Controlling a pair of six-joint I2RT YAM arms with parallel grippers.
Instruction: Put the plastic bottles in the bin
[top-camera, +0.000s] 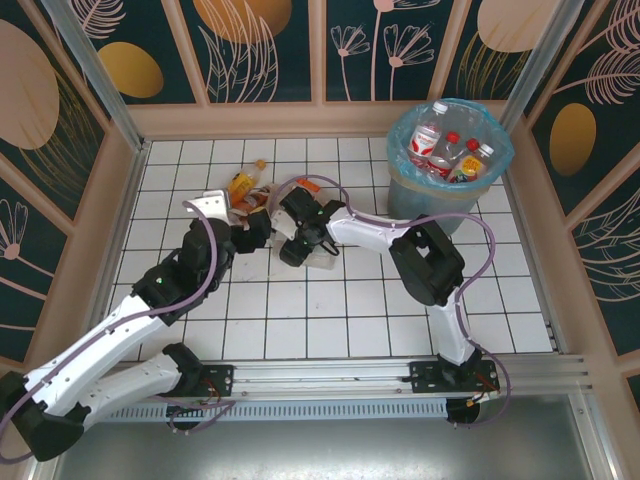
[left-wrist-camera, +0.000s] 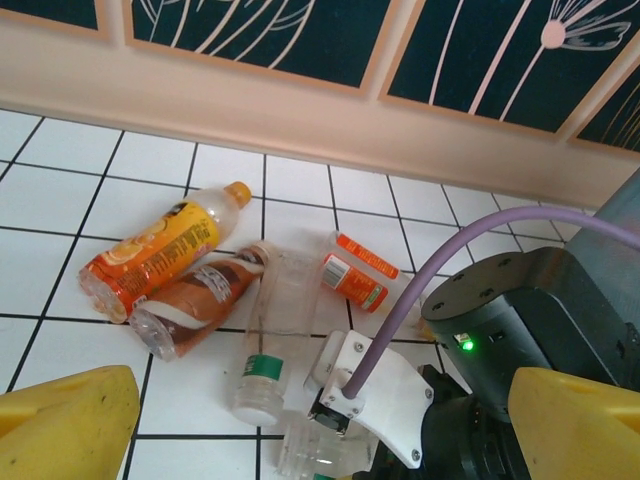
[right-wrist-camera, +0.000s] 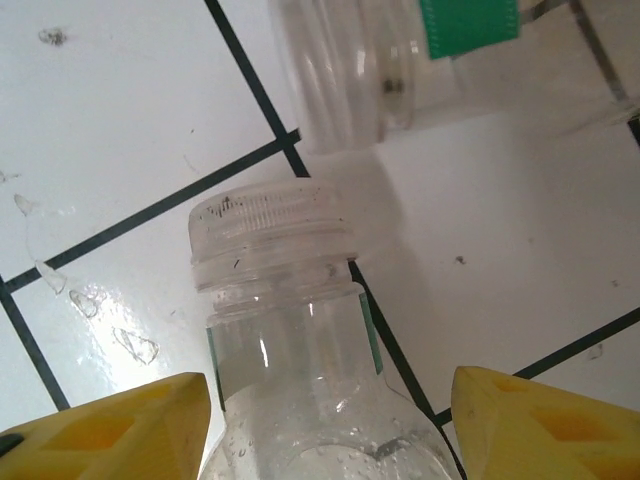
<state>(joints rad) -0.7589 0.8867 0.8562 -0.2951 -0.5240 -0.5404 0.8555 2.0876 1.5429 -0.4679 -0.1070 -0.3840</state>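
1. The left gripper (left-wrist-camera: 320, 430) is spread wide, with nothing held.
2. A clear bottle (right-wrist-camera: 290, 340), lower centre, is straddled by the right gripper (right-wrist-camera: 325, 420); whether it is gripped cannot be told.
3. The bin (top-camera: 405, 200), upper right, is loaded with bottles (top-camera: 447, 150).

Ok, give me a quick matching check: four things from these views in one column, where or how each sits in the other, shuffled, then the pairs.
1 orange bottle
2 green-banded bottle
3 clear-capped bottle
4 bin

A between the right jaws
B at the table's far right corner, bottles inside
C lying leftmost in the pile, left wrist view
D lying beside the brown-labelled bottle

Pairs: 1-C, 2-D, 3-A, 4-B
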